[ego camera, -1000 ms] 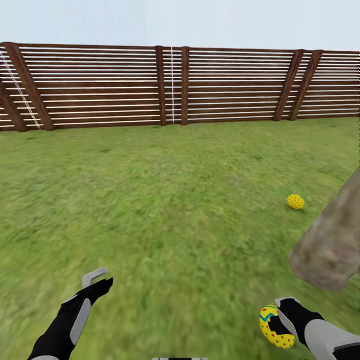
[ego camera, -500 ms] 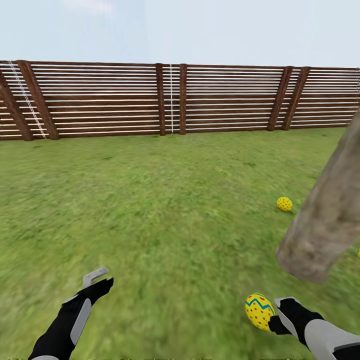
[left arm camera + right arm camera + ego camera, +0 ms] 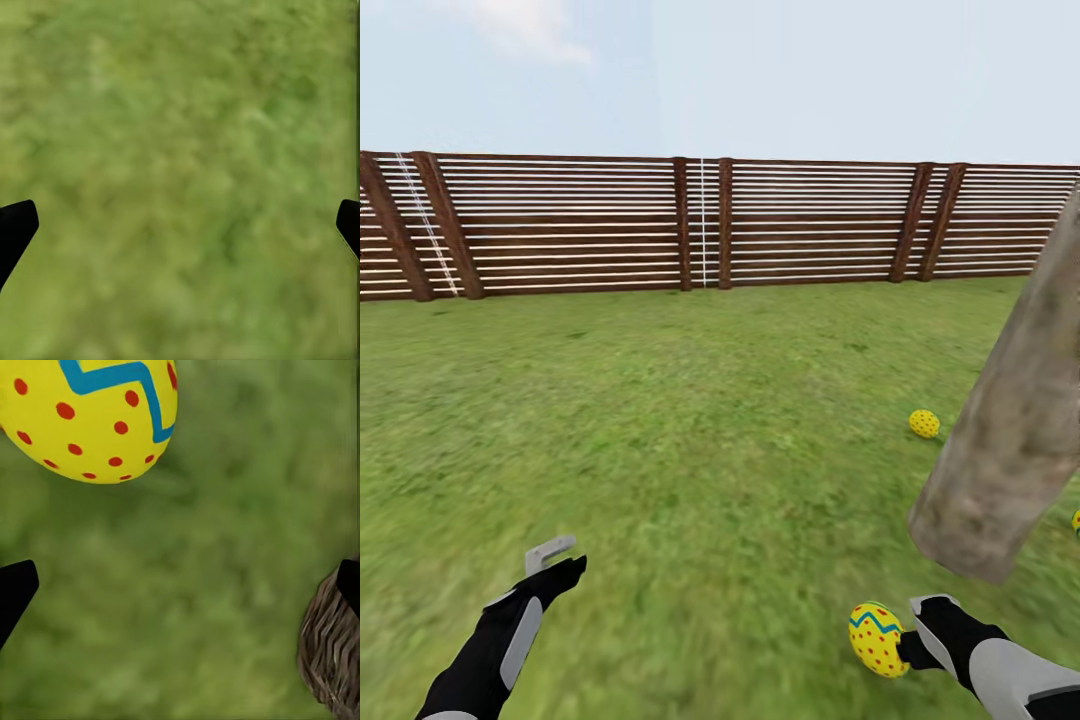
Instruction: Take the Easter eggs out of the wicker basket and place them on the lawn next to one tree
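3 eggs (image 3: 924,423) on lawn (image 3: 690,430) beside tree (image 3: 1010,440), slatted fence (image 3: 700,225) behind, right gripper (image 3: 180,585) spread wide, egg (image 3: 90,416) loose.

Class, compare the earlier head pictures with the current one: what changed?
The right tool let go of the Easter egg, now beside its open fingers. The head camera tilted up. The left tool and far egg by the trunk stayed.

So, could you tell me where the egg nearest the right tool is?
In the head view, that egg is at lower right, just left of the right tool, on the near side of the tree trunk.
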Controlling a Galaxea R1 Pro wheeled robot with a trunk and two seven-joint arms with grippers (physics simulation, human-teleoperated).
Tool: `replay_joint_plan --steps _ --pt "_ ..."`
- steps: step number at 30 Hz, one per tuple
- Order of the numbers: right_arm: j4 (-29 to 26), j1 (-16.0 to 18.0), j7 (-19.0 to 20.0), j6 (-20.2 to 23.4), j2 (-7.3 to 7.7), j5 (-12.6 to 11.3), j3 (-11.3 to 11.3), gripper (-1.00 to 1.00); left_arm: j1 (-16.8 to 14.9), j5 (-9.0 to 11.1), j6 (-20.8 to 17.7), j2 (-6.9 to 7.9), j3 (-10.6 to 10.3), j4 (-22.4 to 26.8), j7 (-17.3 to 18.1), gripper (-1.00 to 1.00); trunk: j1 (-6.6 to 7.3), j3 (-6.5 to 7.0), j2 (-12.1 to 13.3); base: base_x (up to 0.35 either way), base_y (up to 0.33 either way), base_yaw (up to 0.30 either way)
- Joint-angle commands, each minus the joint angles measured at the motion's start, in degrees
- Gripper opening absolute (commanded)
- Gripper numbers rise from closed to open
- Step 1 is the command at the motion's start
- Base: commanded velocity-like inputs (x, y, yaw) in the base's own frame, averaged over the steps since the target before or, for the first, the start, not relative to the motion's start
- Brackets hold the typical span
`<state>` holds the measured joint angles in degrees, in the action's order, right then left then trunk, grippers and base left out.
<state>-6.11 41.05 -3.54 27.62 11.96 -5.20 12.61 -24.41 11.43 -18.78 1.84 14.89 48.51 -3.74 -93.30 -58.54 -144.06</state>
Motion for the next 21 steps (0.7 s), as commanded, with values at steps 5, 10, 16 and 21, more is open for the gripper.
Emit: replay_joint_plan --steps 5,10,16,21 --pt "-0.13 0.00 -0.18 0.33 0.07 -0.52 0.39 1.00 -0.03 0.61 -0.29 0.01 -0.04 0.05 -0.32 1.00 0.14 1.09 0.05 0.000 0.000 -0.022" --pt "-0.13 0.00 -0.16 0.33 0.08 -0.51 0.39 1.00 0.00 0.61 -0.29 0.01 -0.04 0.01 -0.31 1.00 0.27 2.36 0.12 0.000 0.000 -0.149" --pt "-0.13 0.00 -0.24 0.33 0.07 -0.51 0.39 1.00 -0.01 0.61 -0.29 0.01 -0.04 0.01 -0.31 1.00 0.42 3.71 0.20 0.000 0.000 -0.023" --pt "-0.11 0.00 -0.24 0.33 0.00 -0.51 0.39 1.00 -0.02 0.61 -0.29 0.01 -0.04 0.01 -0.31 1.00 0.55 4.82 0.26 0.000 0.000 -0.002"
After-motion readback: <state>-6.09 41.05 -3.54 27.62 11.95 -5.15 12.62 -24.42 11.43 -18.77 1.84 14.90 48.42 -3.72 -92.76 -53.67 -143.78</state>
